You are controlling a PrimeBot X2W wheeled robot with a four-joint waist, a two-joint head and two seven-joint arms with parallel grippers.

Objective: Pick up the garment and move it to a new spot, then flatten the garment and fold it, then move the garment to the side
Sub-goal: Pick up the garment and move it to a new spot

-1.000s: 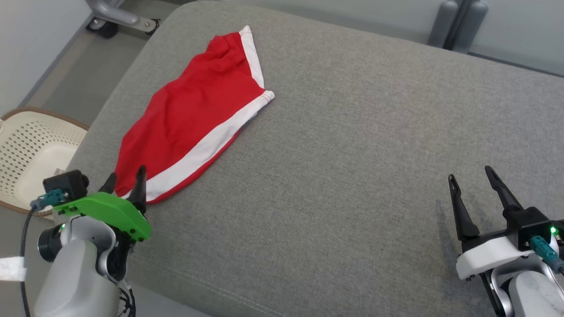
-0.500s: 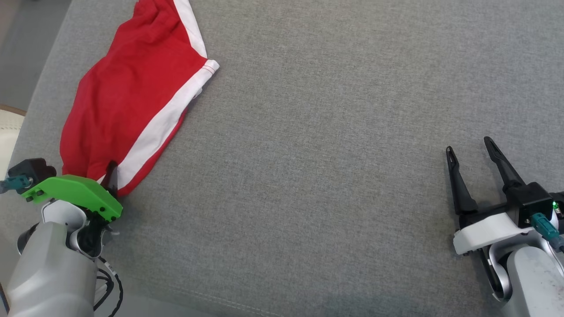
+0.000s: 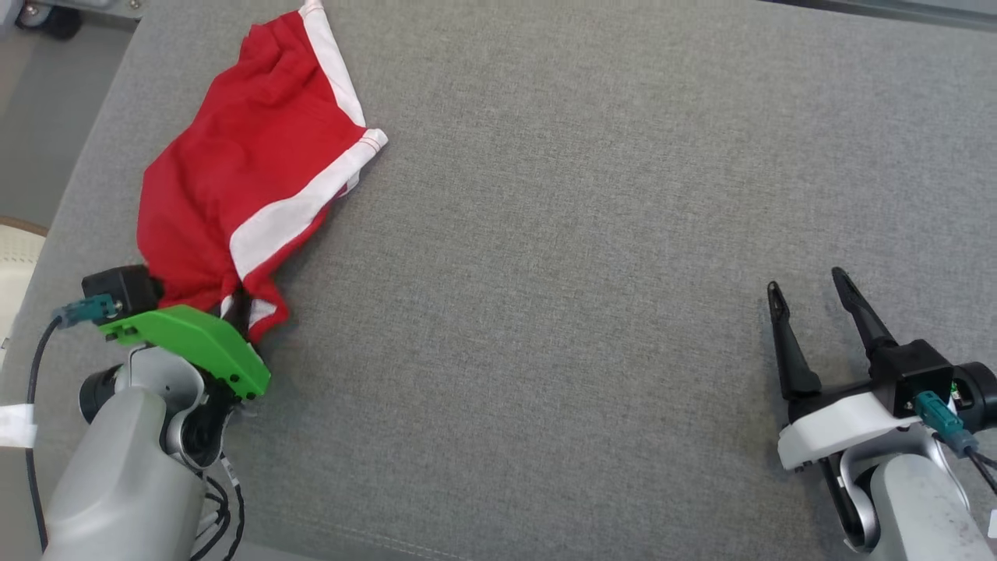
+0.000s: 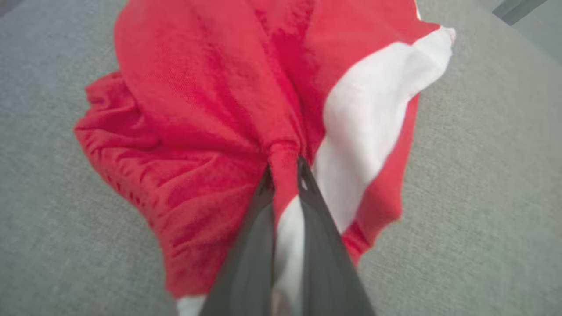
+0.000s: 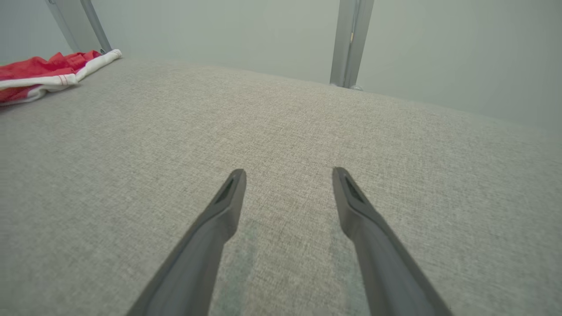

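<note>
Garment: red shorts with white bands (image 3: 249, 171) lay crumpled on the grey cushion (image 3: 584, 273) at eleven o'clock of the head view, with the near end gathered to a point toward eight o'clock.
Left gripper: the left gripper (image 3: 237, 308), at eight o'clock, had its jaws clamped on a pinch of the garment's near edge.
Right gripper: the right gripper (image 3: 804, 279), at four o'clock, had its jaws wide apart on nothing. It sat over bare cushion, well apart from the garment.
Handling: the garment looked light, thin and limp. It would likely sag and trail from one pinch rather than hold its shape. It did not look fragile.
Hold: a hem or band seam seemed the firmest bite. Flattening would probably need two corners, one per gripper.
Hidden: the green housing covered the pinch in the head view, and the left wrist view was blurred. How many layers were caught could not be told. The folded-under side was unseen. A basket (image 3: 15, 257) was cut off at nine o'clock.
</note>
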